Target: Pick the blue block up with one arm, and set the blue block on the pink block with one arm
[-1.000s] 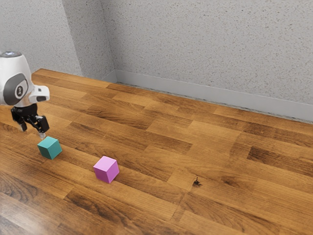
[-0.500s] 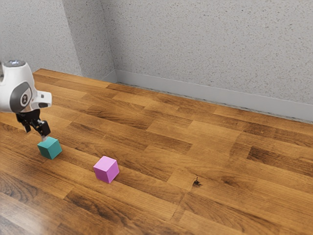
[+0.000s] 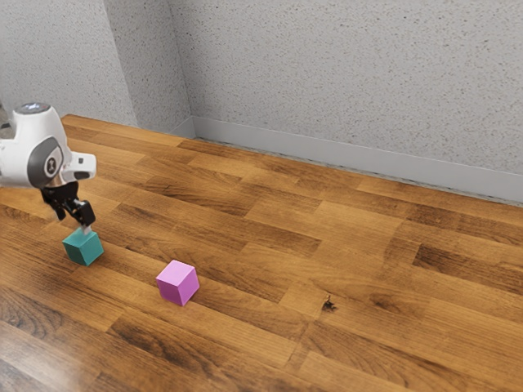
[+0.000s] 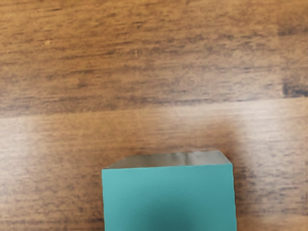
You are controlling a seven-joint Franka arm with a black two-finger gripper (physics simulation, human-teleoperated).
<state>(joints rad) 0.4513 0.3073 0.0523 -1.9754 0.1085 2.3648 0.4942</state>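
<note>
Currently, exterior view: tool (image 3: 80,224), at the frame's left, has shifted right and lower over the last second and now sits just above the blue block (image 3: 82,247), which is teal in tone and rests on the table (image 3: 327,245). Grasp judged near. Pink block (image 3: 177,282) lies lower right, apart and uncovered. Tool spread: cannot tell; contact uncertain. Wrist view: blue block (image 4: 168,197) lies directly under the hand.

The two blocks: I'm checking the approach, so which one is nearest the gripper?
The teal-blue block, just beneath the gripper. The pink block lies apart from both, farther toward the exterior view's right.
</note>
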